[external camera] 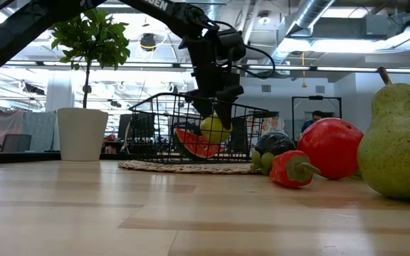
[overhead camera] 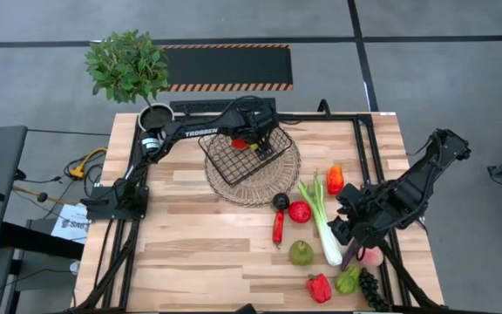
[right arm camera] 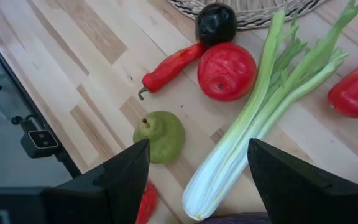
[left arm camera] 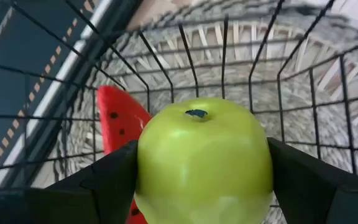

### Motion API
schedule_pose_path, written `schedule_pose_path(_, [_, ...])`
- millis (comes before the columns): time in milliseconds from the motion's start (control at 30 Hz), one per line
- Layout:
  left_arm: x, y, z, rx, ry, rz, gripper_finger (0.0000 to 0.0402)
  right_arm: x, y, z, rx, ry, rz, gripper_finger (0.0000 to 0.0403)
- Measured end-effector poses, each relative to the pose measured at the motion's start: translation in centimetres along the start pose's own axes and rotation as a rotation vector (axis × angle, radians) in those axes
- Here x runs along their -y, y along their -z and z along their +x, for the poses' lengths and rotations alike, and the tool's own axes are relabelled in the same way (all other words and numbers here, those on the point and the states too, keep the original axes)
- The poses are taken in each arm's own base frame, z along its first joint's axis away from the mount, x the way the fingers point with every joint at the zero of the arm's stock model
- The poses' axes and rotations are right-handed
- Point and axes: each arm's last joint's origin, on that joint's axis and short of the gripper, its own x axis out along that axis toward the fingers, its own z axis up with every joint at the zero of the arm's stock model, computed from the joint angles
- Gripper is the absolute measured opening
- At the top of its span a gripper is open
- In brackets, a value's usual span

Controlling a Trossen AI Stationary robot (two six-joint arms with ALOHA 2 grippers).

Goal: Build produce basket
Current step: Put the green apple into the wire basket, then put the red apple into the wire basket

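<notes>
So far only a watermelon slice (left arm camera: 114, 121) lies in the basket (overhead camera: 238, 161); the left gripper (left arm camera: 201, 180) clamps a green apple (left arm camera: 204, 158) between its fingers above it. Beneath the right gripper's (right arm camera: 197, 171) wide-spread fingers, most produce (right arm camera: 229, 71) waits.

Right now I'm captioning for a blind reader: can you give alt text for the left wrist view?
The left gripper holds a green apple between its two dark fingers, inside the wire basket. A red watermelon slice lies in the basket behind the apple, and a woven tray shows beneath the mesh.
</notes>
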Motion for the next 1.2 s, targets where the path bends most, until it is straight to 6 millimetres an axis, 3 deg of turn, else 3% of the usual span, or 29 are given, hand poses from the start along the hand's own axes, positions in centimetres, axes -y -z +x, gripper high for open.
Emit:
schedule_pose_path(433, [0.0,-0.2,0.0,0.022,-0.009,-0.009,0.0359,-0.2,0.0,0.0,-0.001,-0.015,0.006,0.0291])
schedule_pose_path(900, [1.6,0.1,-0.7,0.023,0.016,0.024,0.0363,-0.1,0.0,0.0,-0.005,-0.015,0.011,0.0291])
schedule_pose_path(1200, [1.8,-1.2,-3.6,0.075,-0.001,0.029,0.0363,-0.1,0.0,0.0,-0.005,-0.015,0.013,0.0291])
